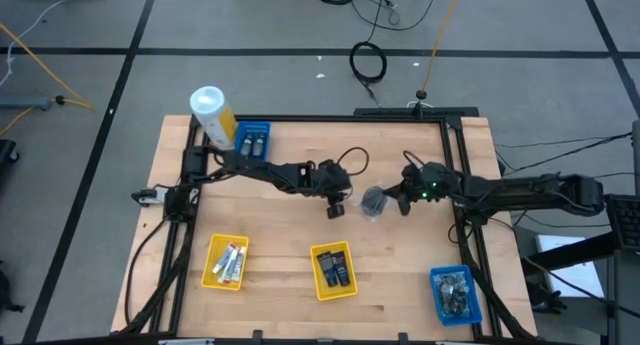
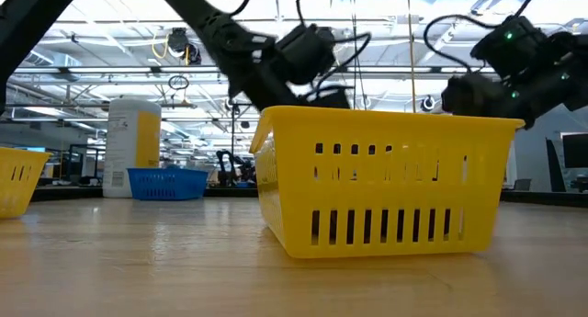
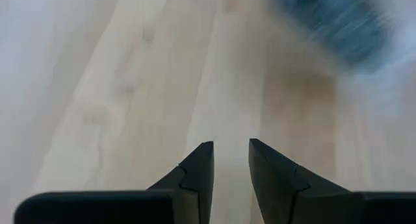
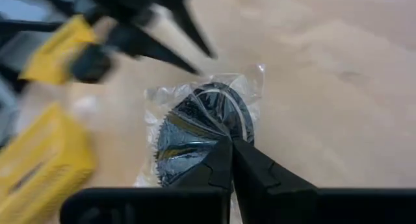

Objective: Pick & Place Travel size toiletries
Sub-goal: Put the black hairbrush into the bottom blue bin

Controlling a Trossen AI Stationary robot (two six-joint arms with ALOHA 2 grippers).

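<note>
A roundish grey packet (image 4: 195, 123) in clear wrap is in my right gripper (image 4: 231, 141), which is shut on it over the middle of the table (image 1: 385, 200). In the high view the packet (image 1: 372, 201) lies between the two grippers. My left gripper (image 1: 335, 209) is just to the packet's left. It is slightly open and empty over bare wood (image 3: 231, 145). In the low view a yellow tray (image 2: 386, 179) hides both grippers' fingers and the packet. My right gripper pinches the packet between its two fingers at the edge nearest the wrist (image 4: 224, 134). It has the clear wrap and the grey content there. The fingers come slanting down from the table's right side. Whether the packet rests on the wood cannot be told.
Along the near side stand a yellow tray with white tubes (image 1: 225, 262), a yellow tray with dark bottles (image 1: 333, 270) and a blue tray with grey packets (image 1: 455, 292). At the far left stand a blue tray with bottles (image 1: 252, 137) and a white-and-yellow canister (image 1: 212, 113).
</note>
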